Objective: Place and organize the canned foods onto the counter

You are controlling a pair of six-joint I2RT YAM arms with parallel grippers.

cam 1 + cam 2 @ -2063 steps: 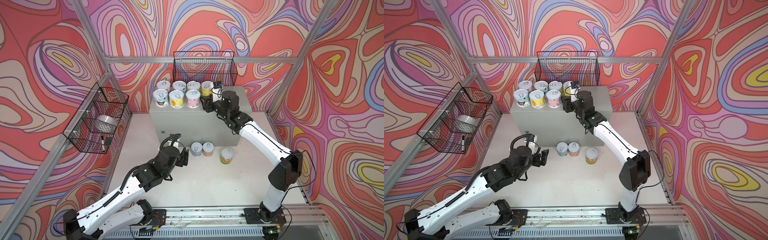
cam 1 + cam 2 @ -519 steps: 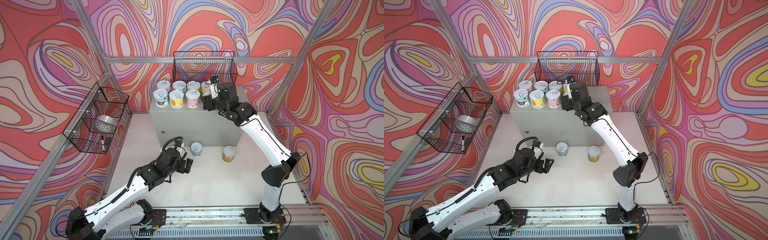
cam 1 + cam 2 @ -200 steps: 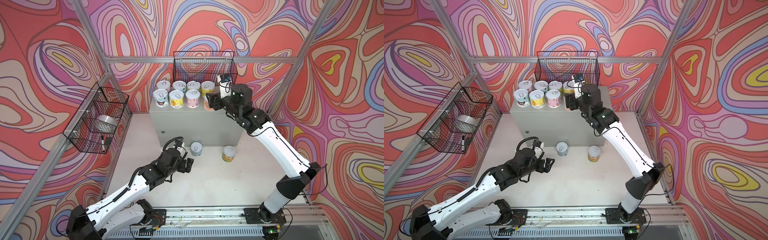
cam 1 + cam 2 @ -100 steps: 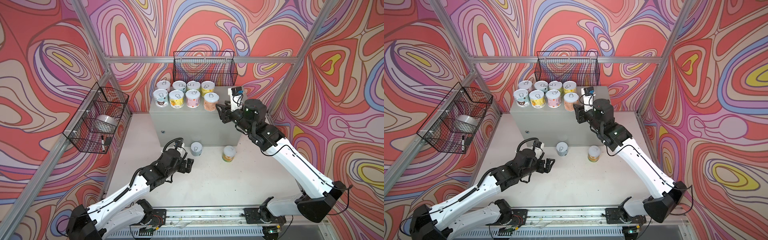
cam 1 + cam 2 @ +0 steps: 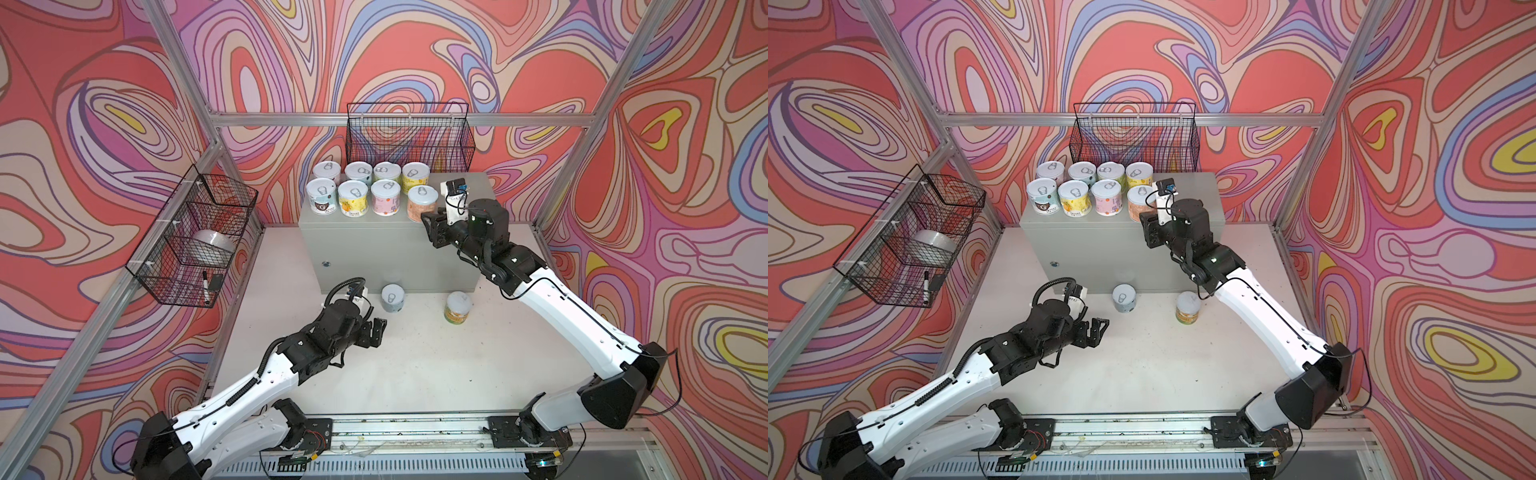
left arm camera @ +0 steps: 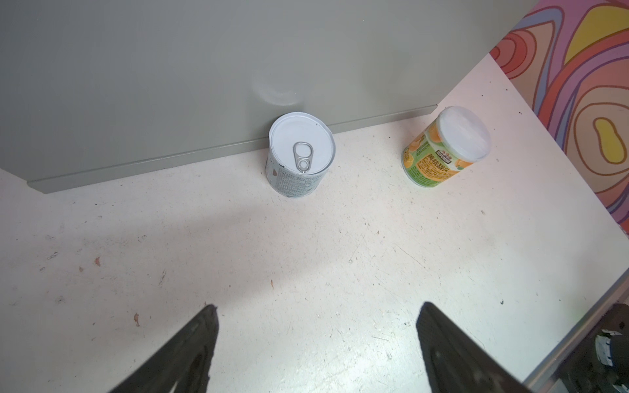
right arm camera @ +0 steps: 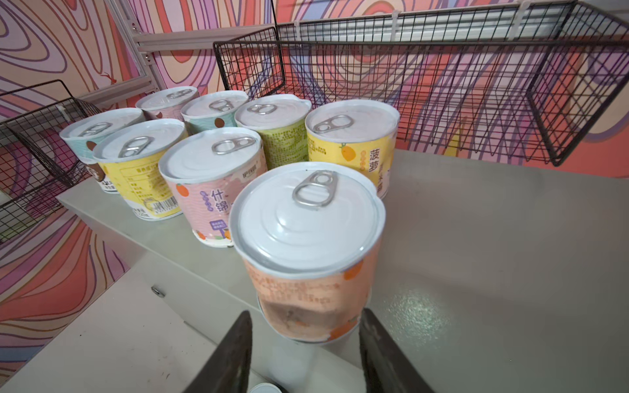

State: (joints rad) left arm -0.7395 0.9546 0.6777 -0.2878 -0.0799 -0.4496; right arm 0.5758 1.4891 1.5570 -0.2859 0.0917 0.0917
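Grey counter (image 5: 395,249), peach can (image 7: 306,296), green-orange can (image 6: 432,166), swirled red-purple walls (image 5: 415,54)

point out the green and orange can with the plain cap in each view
In a top view: the green-orange can stands on the tabletop, before the right front corner of the counter.
In a top view: same spot.
Left wrist: in view, beside that corner.
Right wrist: not in it.
Shared landmark: the counter, visible in all four.
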